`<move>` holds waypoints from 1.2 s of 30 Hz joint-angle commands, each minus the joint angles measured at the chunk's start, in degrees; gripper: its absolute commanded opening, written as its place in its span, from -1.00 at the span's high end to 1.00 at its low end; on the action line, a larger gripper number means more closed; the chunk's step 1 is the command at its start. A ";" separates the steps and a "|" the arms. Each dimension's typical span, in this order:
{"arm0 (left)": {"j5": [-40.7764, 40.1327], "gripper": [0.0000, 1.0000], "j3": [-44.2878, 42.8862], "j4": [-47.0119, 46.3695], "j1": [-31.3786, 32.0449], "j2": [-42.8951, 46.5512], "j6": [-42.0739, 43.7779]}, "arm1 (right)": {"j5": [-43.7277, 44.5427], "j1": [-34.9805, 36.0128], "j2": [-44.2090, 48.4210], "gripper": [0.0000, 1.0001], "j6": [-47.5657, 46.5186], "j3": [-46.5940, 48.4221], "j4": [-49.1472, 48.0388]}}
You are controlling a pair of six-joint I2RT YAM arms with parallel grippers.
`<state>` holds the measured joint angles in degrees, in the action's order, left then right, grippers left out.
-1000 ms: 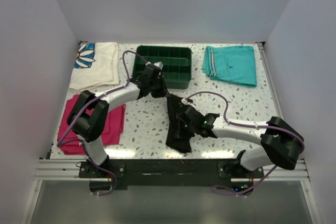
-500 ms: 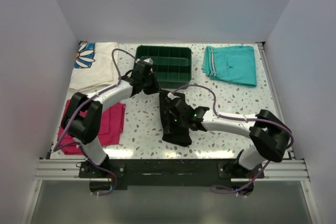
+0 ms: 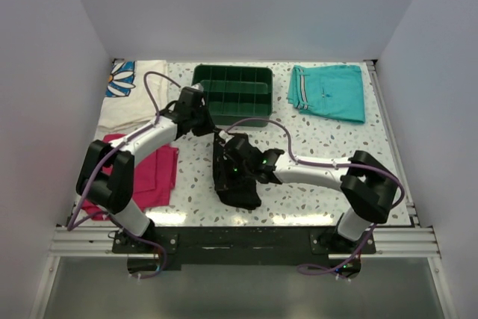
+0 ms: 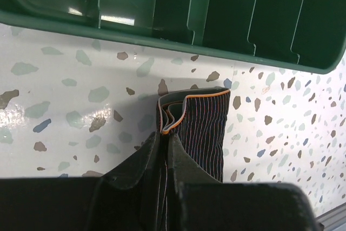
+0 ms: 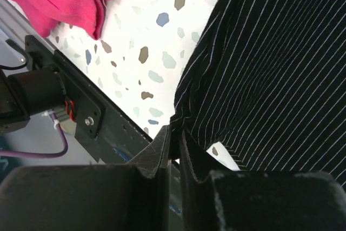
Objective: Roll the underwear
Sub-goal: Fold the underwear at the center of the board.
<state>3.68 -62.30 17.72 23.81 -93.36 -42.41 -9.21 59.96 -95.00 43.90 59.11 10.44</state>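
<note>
The underwear (image 3: 240, 188) is a black, finely striped bundle that runs from beside the green tray down toward the table's front edge. My left gripper (image 3: 215, 132) is shut on its far end, where the orange-edged hem (image 4: 195, 113) bunches just past the fingertips (image 4: 181, 158). My right gripper (image 3: 230, 169) is shut on a fold at the near side of the striped fabric (image 5: 259, 63). The cloth between the two grips lies crumpled and partly hidden under the right wrist.
A green divided tray (image 3: 233, 93) stands just behind the left gripper, its wall (image 4: 162, 22) close. Magenta folded cloth (image 3: 149, 173) lies at the left, teal shorts (image 3: 328, 91) at the back right, a white floral cloth (image 3: 138, 91) at the back left. The black front rail (image 5: 65, 106) is close to the right gripper.
Both arms have moved left with the underwear held between them. The bundle now lies nearer the magenta cloth and looks more gathered. Neither gripper has changed its hold.
</note>
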 commanded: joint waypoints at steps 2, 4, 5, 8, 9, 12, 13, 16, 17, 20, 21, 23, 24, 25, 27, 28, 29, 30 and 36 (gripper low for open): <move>-0.26 1.00 -4.05 -1.72 1.32 -2.69 0.05 | -1.51 -2.66 4.64 0.98 2.50 -5.57 -4.81; -1.13 1.00 -5.37 -1.46 3.08 -4.19 -0.30 | -1.25 -3.97 6.05 0.99 3.64 -8.82 -7.34; -1.31 1.00 -5.98 -1.19 3.52 -4.63 -0.39 | -1.07 -4.24 6.75 0.99 4.69 -9.80 -8.06; -1.75 1.00 -8.00 -1.02 5.36 -6.30 -0.74 | 0.95 -4.94 8.95 0.99 5.84 -12.69 -8.68; -1.84 1.00 -8.71 -1.02 5.89 -6.74 -0.91 | 1.56 -5.12 9.30 0.99 6.02 -13.23 -8.50; -2.27 1.00 -9.85 -1.10 6.59 -7.80 -1.27 | 3.32 -5.47 10.97 0.99 7.25 -15.69 -8.50; -2.28 1.00 -10.12 -1.02 6.77 -8.32 -1.27 | 4.37 -5.47 11.41 0.99 7.95 -16.30 -8.76; -2.28 1.00 -10.91 -1.10 7.47 -9.12 -1.36 | 5.78 -5.74 13.78 0.99 10.59 -19.64 -9.38; -1.93 1.00 -11.08 -1.19 7.65 -9.64 -1.44 | 6.57 -5.82 14.92 0.98 11.38 -20.78 -9.21; -1.49 1.00 -11.00 -1.89 8.35 -10.70 -1.88 | 8.33 -6.00 15.90 0.98 11.65 -21.06 -5.96; -1.05 1.00 -11.08 -2.24 8.62 -10.96 -2.06 | 8.51 -6.00 15.99 0.98 11.56 -21.06 -5.26; -0.44 1.00 -11.70 -2.51 8.88 -11.93 -2.23 | 8.77 -6.09 16.16 0.98 12.35 -21.58 -4.55; -0.17 1.00 -11.87 -2.51 9.14 -12.37 -2.24 | 8.43 -6.09 16.42 0.98 12.70 -21.93 -4.81; 0.01 1.00 -12.05 -2.77 9.32 -12.89 -2.41 | 8.25 -6.17 16.43 0.99 12.88 -22.28 -4.90; 0.71 1.00 -12.32 -3.12 9.85 -13.42 -2.32 | 8.85 -6.09 16.43 0.99 12.88 -22.11 -3.76; 0.71 1.00 -12.49 -3.13 10.02 -13.77 -2.41 | 8.95 -6.00 16.43 0.99 12.88 -22.28 -3.50; 1.23 1.00 -12.67 -3.21 10.11 -14.04 -2.58 | 8.95 -6.09 16.51 0.99 13.23 -22.37 -3.67; 1.41 1.00 -12.58 -3.39 10.46 -14.04 -2.76 | 8.95 -6.00 16.43 1.00 13.32 -22.55 -3.76; 2.20 1.00 -12.05 -4.70 11.08 -13.43 -3.55 | 9.12 -6.09 16.95 1.00 13.67 -23.25 -2.79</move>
<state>4.43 -72.86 16.19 34.33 -107.85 -44.45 -2.00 53.93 -80.16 56.36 36.60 6.42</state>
